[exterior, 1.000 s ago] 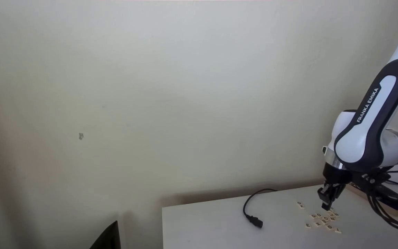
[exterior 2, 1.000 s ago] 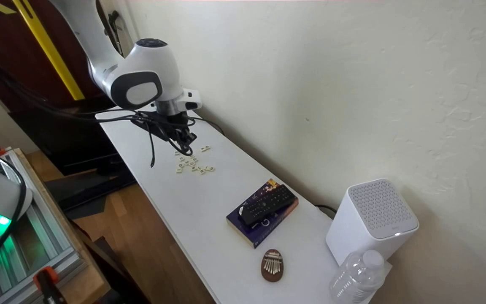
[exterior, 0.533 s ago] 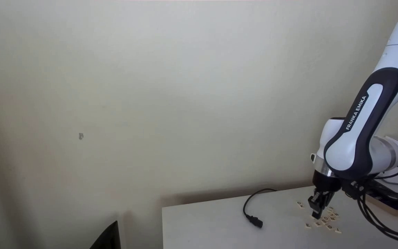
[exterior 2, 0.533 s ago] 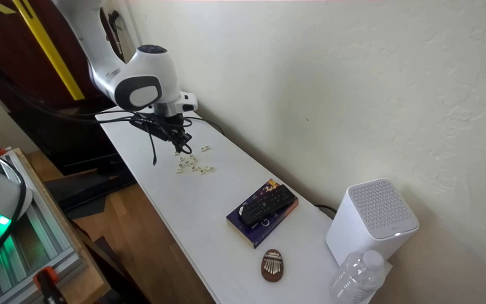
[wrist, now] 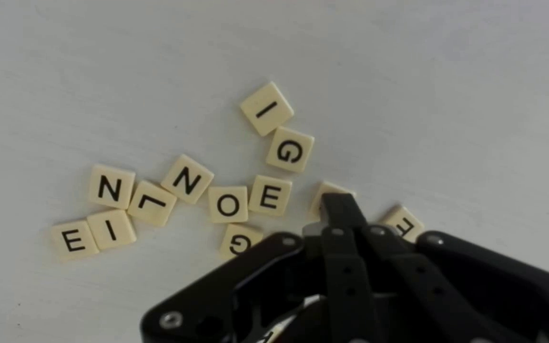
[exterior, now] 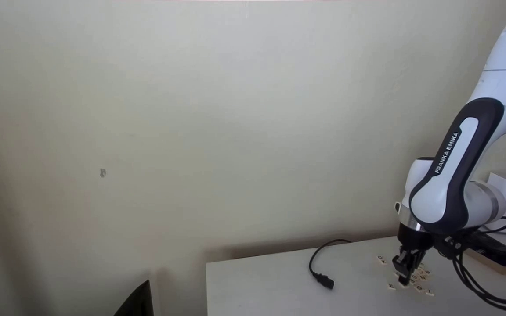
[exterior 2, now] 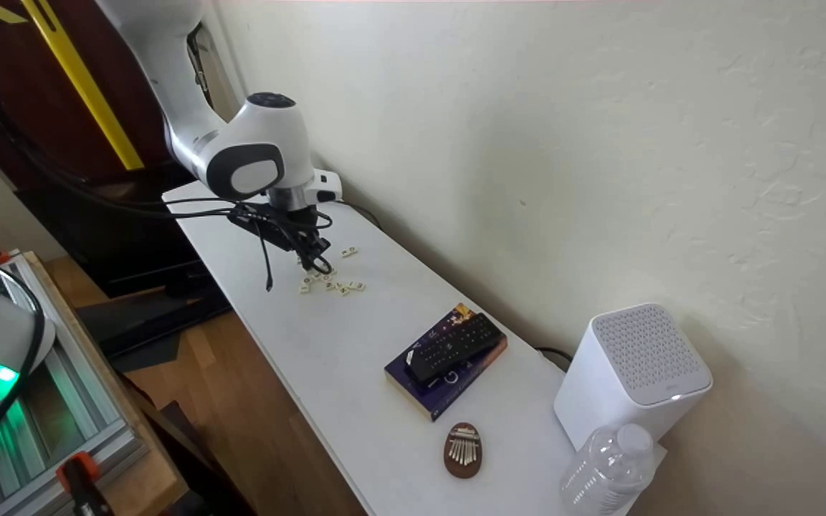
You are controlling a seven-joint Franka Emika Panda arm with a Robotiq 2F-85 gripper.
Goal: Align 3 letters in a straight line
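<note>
Letter tile [wrist: 328, 187], half hidden, shows past my closed, seemingly empty jaws toward the room-side edge of the counter [exterior 2: 334, 358].

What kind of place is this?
Perhaps a home or office room used for robot practice; I can't be sure. The clues: a robot arm over a white table, letter tiles lying there, and a book with a remote control on top.

The gripper [exterior 2: 310, 264] hides some of the letter tiles [exterior 2: 328, 277] on a white table [exterior 2: 334, 358]; a black remote [exterior 2: 454, 347] lies on a book [exterior 2: 447, 393]; a thumb piano [exterior 2: 463, 451] is near it; a clear bottle [exterior 2: 610, 469] stands beside a white box [exterior 2: 632, 365]
</note>
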